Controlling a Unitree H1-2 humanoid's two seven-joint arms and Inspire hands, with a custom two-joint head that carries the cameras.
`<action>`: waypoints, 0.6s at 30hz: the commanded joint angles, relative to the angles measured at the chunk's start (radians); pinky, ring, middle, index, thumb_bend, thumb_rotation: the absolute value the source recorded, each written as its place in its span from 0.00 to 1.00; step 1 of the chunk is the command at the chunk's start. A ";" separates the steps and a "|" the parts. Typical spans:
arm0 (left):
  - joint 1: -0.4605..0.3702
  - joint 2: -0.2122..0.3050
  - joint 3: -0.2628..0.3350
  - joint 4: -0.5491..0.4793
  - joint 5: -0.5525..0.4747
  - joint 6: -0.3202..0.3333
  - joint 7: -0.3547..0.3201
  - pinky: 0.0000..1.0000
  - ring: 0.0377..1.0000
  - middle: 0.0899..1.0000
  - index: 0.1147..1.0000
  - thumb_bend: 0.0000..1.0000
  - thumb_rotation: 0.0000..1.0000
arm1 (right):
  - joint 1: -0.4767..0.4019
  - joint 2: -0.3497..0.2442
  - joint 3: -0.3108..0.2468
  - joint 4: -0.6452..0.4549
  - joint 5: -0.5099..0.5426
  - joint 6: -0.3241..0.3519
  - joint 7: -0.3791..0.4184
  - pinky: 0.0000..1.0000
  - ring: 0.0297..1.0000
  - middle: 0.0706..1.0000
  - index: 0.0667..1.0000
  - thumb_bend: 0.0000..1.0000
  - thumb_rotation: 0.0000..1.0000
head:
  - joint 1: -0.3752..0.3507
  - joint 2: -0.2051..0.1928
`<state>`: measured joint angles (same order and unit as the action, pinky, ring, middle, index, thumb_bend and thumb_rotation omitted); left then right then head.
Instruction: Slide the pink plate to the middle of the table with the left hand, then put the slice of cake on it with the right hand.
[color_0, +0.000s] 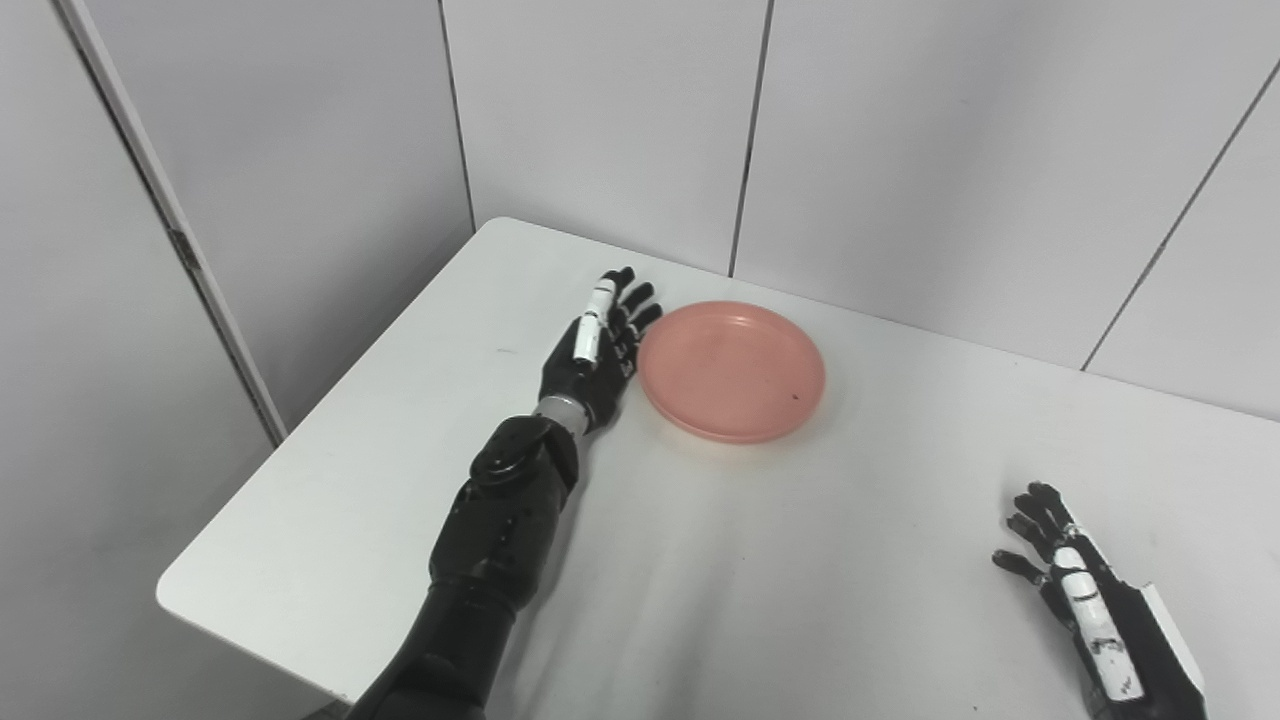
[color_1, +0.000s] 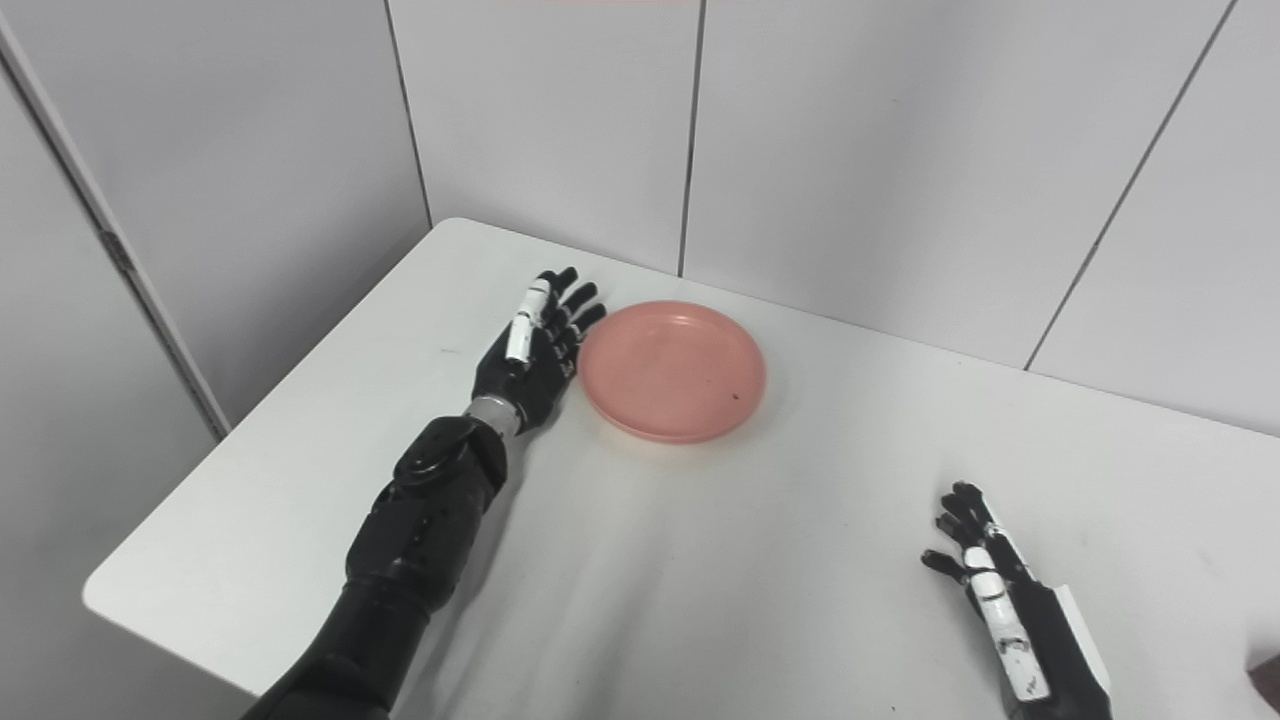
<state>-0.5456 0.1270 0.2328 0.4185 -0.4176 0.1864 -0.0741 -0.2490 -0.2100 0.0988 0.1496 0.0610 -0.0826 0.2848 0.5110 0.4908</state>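
Note:
A round pink plate (color_0: 732, 369) lies flat on the white table (color_0: 800, 560), toward its far side, with nothing on it. My left hand (color_0: 597, 345) stands on edge just left of the plate, open, fingers straight and pointing away, their tips at or nearly at the plate's left rim. My right hand (color_0: 1075, 580) rests low at the near right, open, fingers loosely curled, holding nothing. At the right edge of the right eye view a small dark brown patch (color_1: 1266, 672) shows; I cannot tell what it is. No slice of cake is clearly in view.
Grey wall panels (color_0: 600, 120) stand close behind the table's far edge and along its left side. The table's left corner (color_0: 180, 590) is rounded and near my left arm. Bare tabletop lies between the plate and my right hand.

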 joint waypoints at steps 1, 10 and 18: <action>0.028 -0.015 -0.021 -0.008 0.011 0.067 -0.004 0.96 0.96 0.97 0.98 0.36 1.00 | 0.024 -0.004 0.010 0.005 -0.030 0.013 -0.003 0.93 0.92 0.93 0.94 0.18 0.92 | -0.018 0.005; 0.059 -0.035 -0.070 -0.075 0.007 0.115 -0.032 0.97 0.97 0.98 0.98 0.34 1.00 | 0.026 0.003 0.031 0.009 -0.053 0.000 -0.016 0.91 0.91 0.93 0.94 0.22 0.87 | -0.120 0.025; 0.085 -0.037 -0.093 -0.108 0.008 0.118 -0.079 0.96 0.96 0.97 0.97 0.36 1.00 | 0.029 0.028 0.057 0.010 -0.116 0.004 -0.068 0.88 0.90 0.92 0.93 0.28 0.93 | -0.238 0.038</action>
<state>-0.4812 0.0913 0.1482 0.3046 -0.4159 0.2629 -0.1428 -0.2431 -0.1886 0.1373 0.1436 -0.0195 -0.1035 0.2132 0.2885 0.5261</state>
